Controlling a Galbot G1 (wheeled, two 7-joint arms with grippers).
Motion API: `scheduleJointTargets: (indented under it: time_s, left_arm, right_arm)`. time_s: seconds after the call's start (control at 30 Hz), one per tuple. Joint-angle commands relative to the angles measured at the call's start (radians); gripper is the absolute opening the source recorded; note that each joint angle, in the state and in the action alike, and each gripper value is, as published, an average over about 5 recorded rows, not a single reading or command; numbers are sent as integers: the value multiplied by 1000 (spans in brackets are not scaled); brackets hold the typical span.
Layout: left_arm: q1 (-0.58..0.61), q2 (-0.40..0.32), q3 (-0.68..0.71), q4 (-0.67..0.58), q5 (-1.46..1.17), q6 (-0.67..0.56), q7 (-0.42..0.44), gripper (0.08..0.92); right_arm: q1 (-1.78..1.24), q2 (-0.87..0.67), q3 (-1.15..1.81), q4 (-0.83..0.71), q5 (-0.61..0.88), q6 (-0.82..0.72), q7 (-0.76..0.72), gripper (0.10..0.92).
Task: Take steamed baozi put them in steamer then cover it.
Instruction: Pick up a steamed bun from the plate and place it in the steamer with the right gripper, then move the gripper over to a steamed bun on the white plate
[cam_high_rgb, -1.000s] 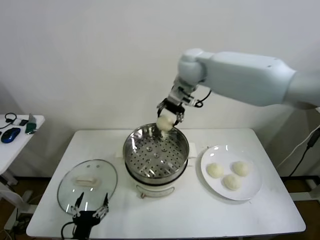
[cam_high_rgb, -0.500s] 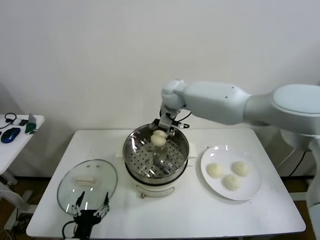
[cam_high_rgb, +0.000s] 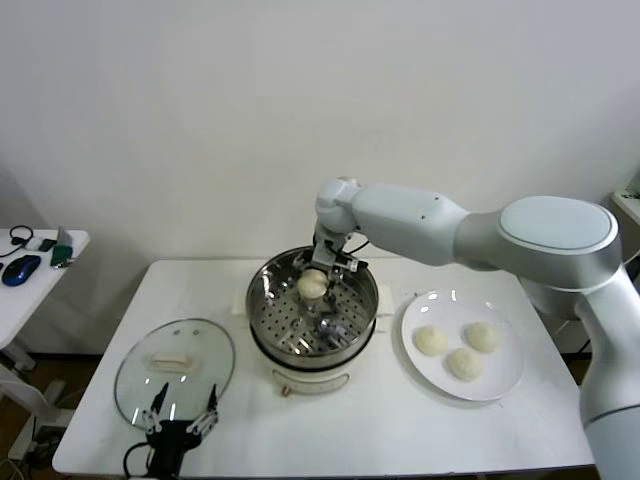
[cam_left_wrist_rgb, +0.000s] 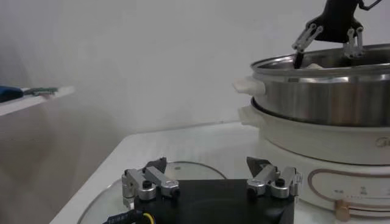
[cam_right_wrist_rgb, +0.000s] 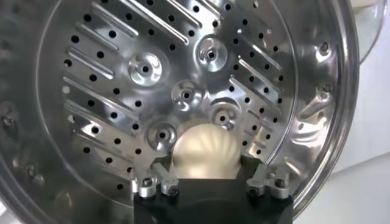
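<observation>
Nearest, the left tool (cam_high_rgb: 180, 425) rests spread wide and empty at the bench (cam_high_rgb: 380, 430) front edge, just beside the cover (cam_high_rgb: 175, 371) lying flat. Beyond, three steamed baozi (cam_high_rgb: 458, 350) sit on a white plate (cam_high_rgb: 500, 385). Farther back, the right tool (cam_high_rgb: 322, 278) reaches into the steamer (cam_high_rgb: 313, 312); a fourth bun (cam_right_wrist_rgb: 206, 152) lies between its parted fingers on the perforated tray.
</observation>
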Motion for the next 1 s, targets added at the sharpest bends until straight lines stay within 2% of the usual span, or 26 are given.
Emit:
scheduleJointTargets:
  time_s: [0.03, 0.17, 0.23, 0.3, 0.4, 0.57, 0.73, 1.0]
  left_arm:
    - [3, -5, 6, -2, 16, 3, 3, 823]
    - [5, -5, 8, -1, 21, 4, 3, 823]
    - [5, -4, 6, 0, 20, 4, 3, 823]
    - [4, -4, 5, 1, 20, 4, 3, 823]
    - [2, -5, 4, -1, 20, 4, 5, 823]
    - [-6, -13, 0, -7, 20, 4, 9, 823]
    - [-8, -18, -9, -12, 18, 2, 10, 823]
    - [-7, -17, -25, -11, 17, 1, 10, 823]
  right_arm:
    - [261, -46, -111, 51, 404, -19, -154, 822]
    - [403, -143, -217, 103, 700, -191, -240, 823]
    - [451, -218, -278, 165, 807, -311, -227, 823]
    - [473, -311, -332, 242, 851, -449, -164, 823]
    - [466, -448, -403, 357, 851, -622, -71, 823]
    - [384, -587, -455, 482, 732, -708, 12, 823]
    - [262, -631, -421, 492, 601, -761, 81, 823]
    - [27, -622, -275, 447, 548, -846, 186, 823]
